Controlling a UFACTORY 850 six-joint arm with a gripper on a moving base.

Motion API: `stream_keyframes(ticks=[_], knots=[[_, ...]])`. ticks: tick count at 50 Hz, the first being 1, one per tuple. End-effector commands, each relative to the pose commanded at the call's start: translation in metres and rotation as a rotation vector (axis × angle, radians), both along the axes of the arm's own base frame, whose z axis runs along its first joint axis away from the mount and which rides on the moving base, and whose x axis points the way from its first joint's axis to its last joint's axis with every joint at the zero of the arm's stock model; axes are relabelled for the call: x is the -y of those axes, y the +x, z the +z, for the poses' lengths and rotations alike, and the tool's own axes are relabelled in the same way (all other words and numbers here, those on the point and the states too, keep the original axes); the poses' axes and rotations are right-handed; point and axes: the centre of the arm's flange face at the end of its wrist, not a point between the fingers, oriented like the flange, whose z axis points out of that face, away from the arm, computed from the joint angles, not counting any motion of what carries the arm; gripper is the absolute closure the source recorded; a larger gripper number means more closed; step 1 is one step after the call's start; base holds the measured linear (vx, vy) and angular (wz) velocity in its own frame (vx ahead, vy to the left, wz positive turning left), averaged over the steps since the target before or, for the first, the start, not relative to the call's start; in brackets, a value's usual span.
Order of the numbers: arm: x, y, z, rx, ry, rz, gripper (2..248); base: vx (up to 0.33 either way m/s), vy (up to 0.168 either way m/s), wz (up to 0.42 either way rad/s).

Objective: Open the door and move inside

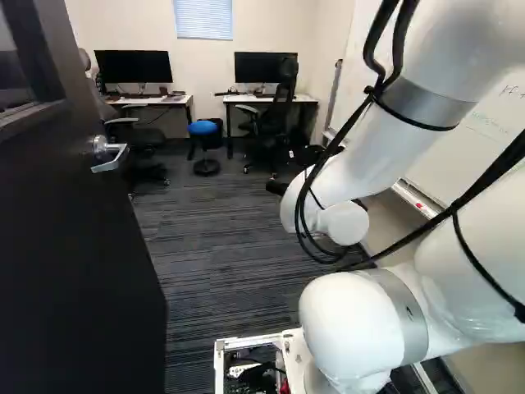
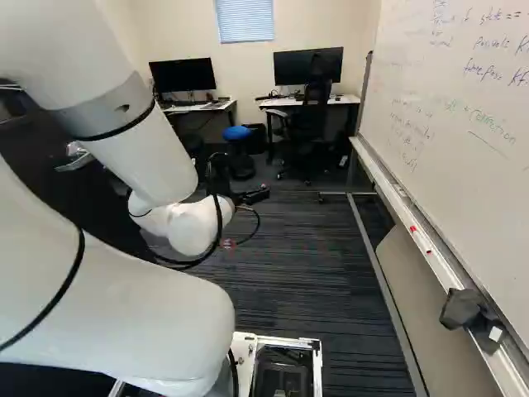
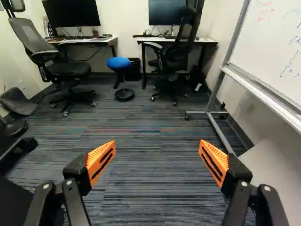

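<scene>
Door (image 1: 74, 238) stands open. Jaws wide apart, holding nothing, right of door, directed toward room floor (image 1: 217, 254). Judged next: drive inside, clearing door.

This is an office, with wide black flat monitors (image 3: 71, 13) on white-topped, black-legged surfaces (image 3: 207, 41), black wheeled swivel chairs (image 3: 69, 68) and a large, written-on whiteboard (image 2: 463, 132).

At left, dark flat door (image 2: 83, 196) with silver lever handle (image 2: 76, 163), partly behind smooth white arm (image 2: 136, 153). By far wall, two black rectangular monitors (image 2: 183, 74) over white tabletops (image 2: 326, 101), round blue stool (image 2: 237, 132) between. At right, large handwritten-on whiteboard (image 2: 450, 99).
</scene>
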Motion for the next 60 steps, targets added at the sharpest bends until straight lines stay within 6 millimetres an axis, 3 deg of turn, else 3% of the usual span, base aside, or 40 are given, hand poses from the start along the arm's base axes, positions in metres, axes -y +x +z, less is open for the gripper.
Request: stream_keyframes(ticks=[60], knots=[[0.0000,0.0000,0.0000,0.000,0.000,0.000,3,0.238,0.005,-0.010]])
